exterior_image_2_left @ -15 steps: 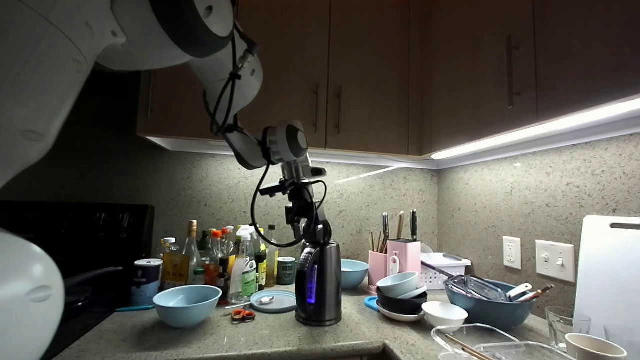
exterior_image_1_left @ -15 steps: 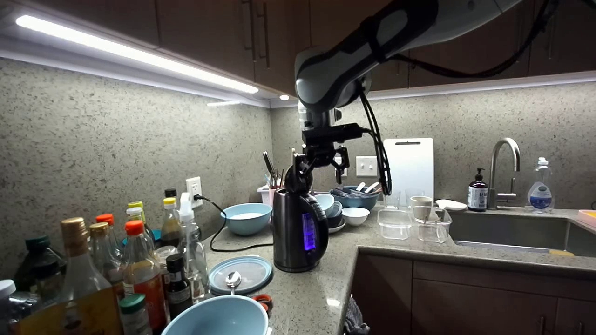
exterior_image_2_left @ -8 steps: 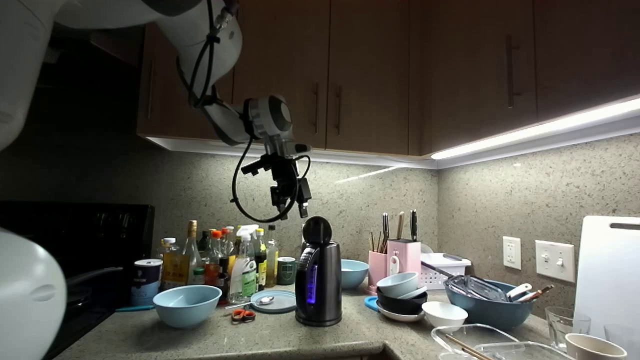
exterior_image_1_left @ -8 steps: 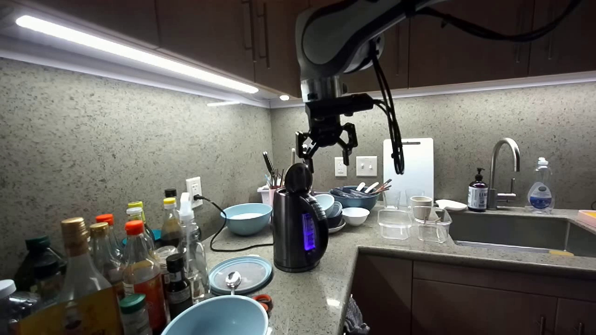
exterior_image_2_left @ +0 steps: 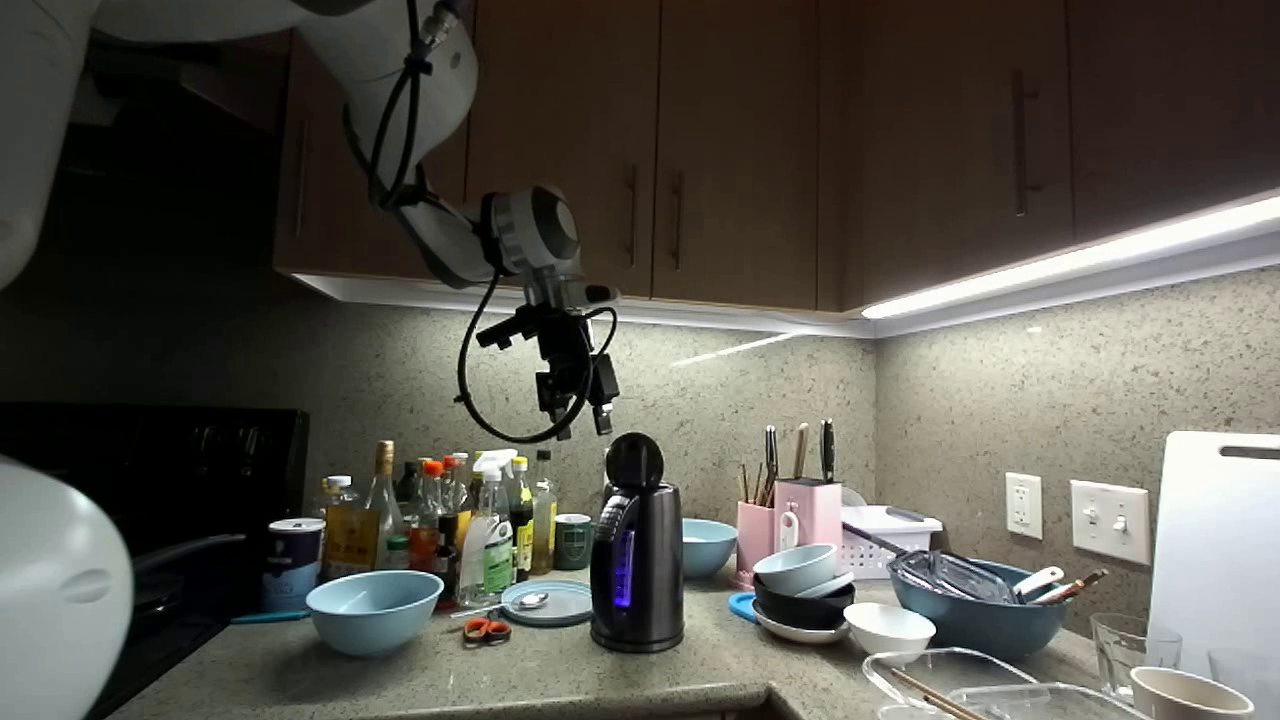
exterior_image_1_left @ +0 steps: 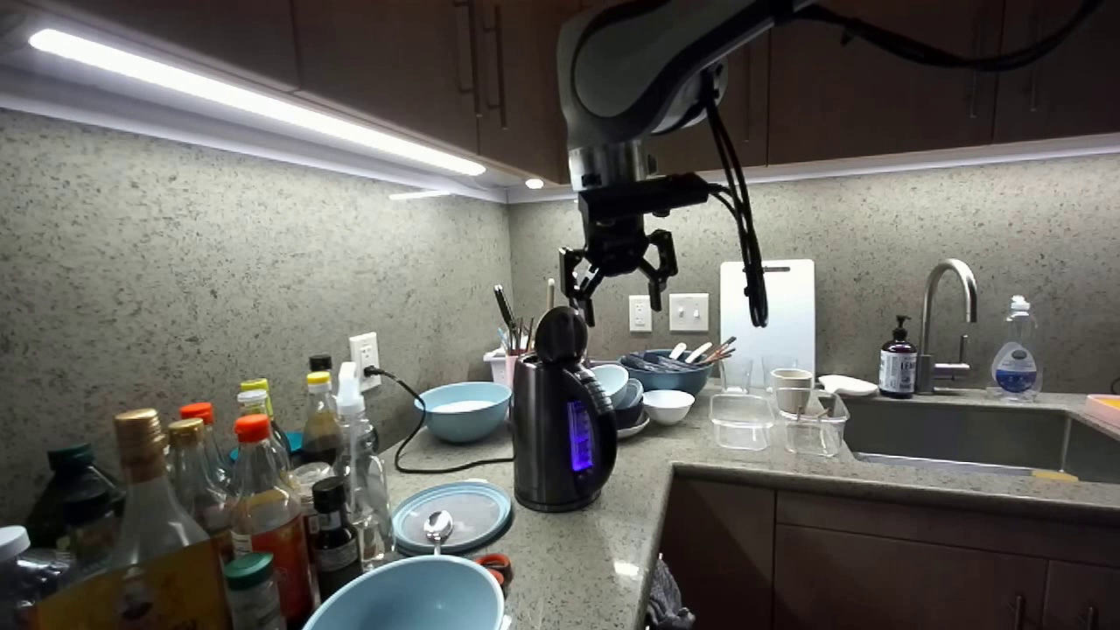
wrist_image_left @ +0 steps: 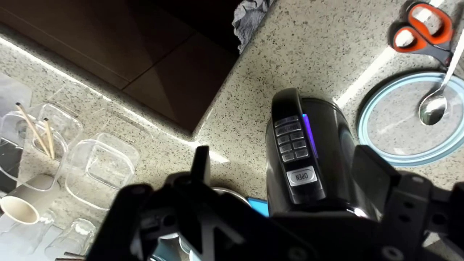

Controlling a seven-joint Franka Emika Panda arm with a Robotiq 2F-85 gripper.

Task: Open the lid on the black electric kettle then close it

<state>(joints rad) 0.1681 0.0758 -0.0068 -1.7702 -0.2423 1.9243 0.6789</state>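
Note:
The black electric kettle (exterior_image_1_left: 542, 437) stands upright on the counter, its purple-blue strip glowing; it also shows in an exterior view (exterior_image_2_left: 658, 570) and in the wrist view (wrist_image_left: 331, 159). Its lid (exterior_image_1_left: 561, 335) is open, standing up from the top, also seen in an exterior view (exterior_image_2_left: 635, 460). In the wrist view the lid is hidden or too dark to make out. The OPEN button (wrist_image_left: 302, 176) shows on the handle top. My gripper (exterior_image_1_left: 622, 308) is open and empty, above the kettle, apart from the lid in an exterior view (exterior_image_2_left: 583, 428). In the wrist view the fingers (wrist_image_left: 286, 163) spread on either side of the kettle.
A blue bowl (exterior_image_2_left: 375, 612), orange scissors (exterior_image_2_left: 486, 632) and a plate-like blue-rimmed cover (exterior_image_1_left: 407, 512) with a spoon lie near the kettle. Several bottles (exterior_image_1_left: 254, 490) stand by the wall. Stacked bowls (exterior_image_2_left: 805, 605) and a pink knife block (exterior_image_2_left: 808, 525) are close by. A cord (exterior_image_1_left: 398, 446) runs behind.
My gripper has risen from beside the raised lid to above the kettle, mostly in the first half second, then only slightly. The lid stays standing open and the kettle has not moved.

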